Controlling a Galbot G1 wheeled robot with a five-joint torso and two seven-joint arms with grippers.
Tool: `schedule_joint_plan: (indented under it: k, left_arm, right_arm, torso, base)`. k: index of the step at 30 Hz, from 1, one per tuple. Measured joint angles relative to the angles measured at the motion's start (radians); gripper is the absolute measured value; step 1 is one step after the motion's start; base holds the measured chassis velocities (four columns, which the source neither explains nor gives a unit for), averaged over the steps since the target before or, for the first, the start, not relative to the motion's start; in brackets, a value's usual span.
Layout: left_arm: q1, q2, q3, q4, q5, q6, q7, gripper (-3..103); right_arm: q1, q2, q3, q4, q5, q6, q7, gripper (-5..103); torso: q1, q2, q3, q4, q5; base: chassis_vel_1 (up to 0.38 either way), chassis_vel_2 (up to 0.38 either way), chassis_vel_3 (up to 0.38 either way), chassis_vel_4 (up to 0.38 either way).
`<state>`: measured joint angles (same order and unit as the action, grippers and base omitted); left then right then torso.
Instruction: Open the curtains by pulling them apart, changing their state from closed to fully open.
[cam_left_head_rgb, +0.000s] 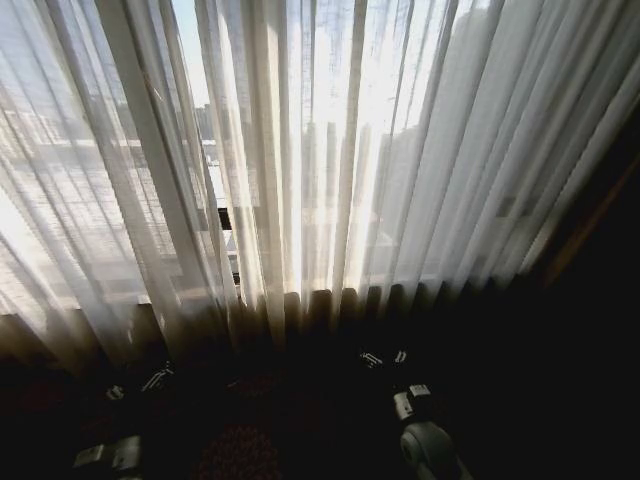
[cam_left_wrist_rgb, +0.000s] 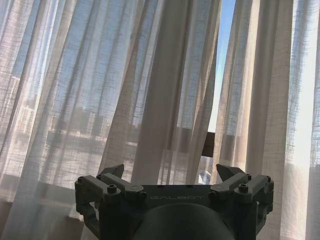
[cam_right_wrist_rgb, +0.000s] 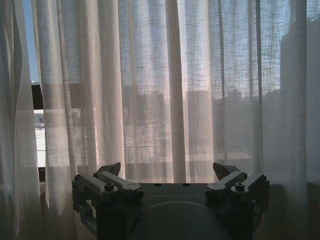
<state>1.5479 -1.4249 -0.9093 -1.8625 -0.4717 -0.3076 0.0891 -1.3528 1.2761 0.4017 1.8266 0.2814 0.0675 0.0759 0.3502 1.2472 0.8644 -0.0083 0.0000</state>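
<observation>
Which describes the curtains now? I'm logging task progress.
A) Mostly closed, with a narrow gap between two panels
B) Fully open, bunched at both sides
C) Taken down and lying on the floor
A: the curtains hang across the window, with a narrow slit showing sky and buildings; both end effectors, left and right, are open and hold no fabric.

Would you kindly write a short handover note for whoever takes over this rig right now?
Left gripper: open, empty, low before the curtains, facing the narrow gap between panels.
Right gripper: open, empty, facing the right-hand panel.
Done: only a slit of window shows; neither gripper touches fabric.
Left: grasp each panel's edge and pull them apart until fully open.
</observation>
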Motion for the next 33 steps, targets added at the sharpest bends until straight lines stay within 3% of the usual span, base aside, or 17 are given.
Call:
schedule_joint_plan:
  k: [17,33]
  left_arm:
    - [0.000,0.000,0.000,0.000,0.000,0.000,0.000,100]
    - [0.000,0.000,0.000,0.000,0.000,0.000,0.000,100]
  right_arm:
    - [-0.003,0.007,-0.005,0.000,-0.019,0.004,-0.024,100]
    - [0.004,0.006,-0.001,-0.015,-0.018,0.004,-0.026,100]
  torso:
    - [0.000,0.000,0.000,0.0000,0.0000]
    - [0.001,0.000,0.000,-0.0002,0.0004]
  base:
    - [-0.063,0.080,0.064,-0.083]
    - [-0.243,0.399,0.249,-0.393]
